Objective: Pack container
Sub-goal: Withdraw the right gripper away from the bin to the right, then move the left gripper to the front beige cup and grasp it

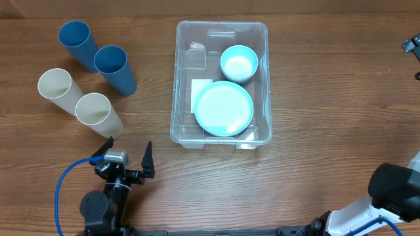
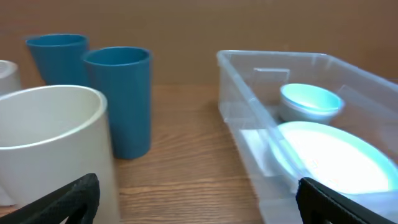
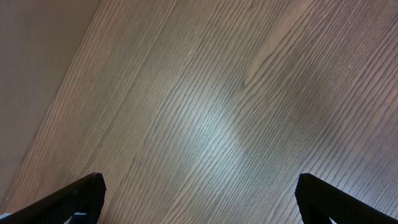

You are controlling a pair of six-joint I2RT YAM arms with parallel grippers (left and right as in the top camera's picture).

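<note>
Four cups stand left of the container [image 1: 223, 23]: two blue cups [image 1: 115, 67] farther back, two cream cups [image 1: 97, 113] nearer. A strip of bare bench [image 1: 328, 98] separates the closer blue cup from the container's left wall, and wide open wood lies to its right and in front. The container sits at mid-bench toward the far edge. It is clear plastic with rounded corners and a rim, and a white label [image 1: 199, 92] lies on its bottom. Inside it, a pale turquoise plate [image 1: 224, 108] lies near the front wall and a matching bowl [image 1: 239, 63] sits behind it. The left hand [image 1: 129, 156] is spread wide and empty, just beside the nearest cream cup. The right hand [image 3: 199, 199] is also spread wide, holding nothing, over bare wood.
</note>
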